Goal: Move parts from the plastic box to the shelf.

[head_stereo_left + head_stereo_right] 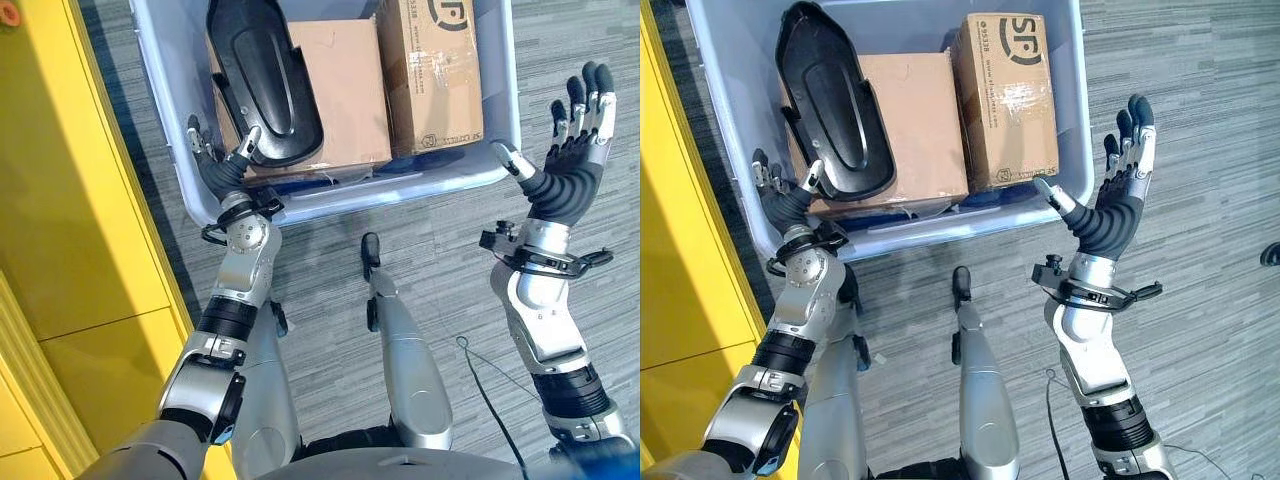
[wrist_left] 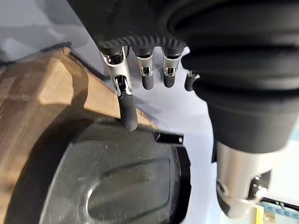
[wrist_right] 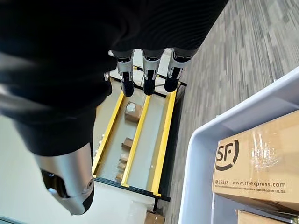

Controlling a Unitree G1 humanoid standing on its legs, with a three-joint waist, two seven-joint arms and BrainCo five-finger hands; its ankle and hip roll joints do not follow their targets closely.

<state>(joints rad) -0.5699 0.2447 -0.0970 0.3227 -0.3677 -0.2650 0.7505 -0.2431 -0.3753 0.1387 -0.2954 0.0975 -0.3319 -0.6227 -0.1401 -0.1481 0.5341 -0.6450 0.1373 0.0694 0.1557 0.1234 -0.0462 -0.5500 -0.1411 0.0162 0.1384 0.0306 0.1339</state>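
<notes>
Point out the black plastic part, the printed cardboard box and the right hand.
black plastic part (image 1: 262,80), left eye view, on its raised centre panel.
printed cardboard box (image 1: 1012,100), right eye view, on its top face.
right hand (image 1: 1118,205), right eye view, on its palm.

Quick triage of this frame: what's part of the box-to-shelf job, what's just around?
Job:
- plastic box
- black part, left hand at its lower end
- plain carton
- printed carton
- yellow shelf
- right hand, open, outside the box

Around:
- grey carpet floor
- yellow panel
</notes>
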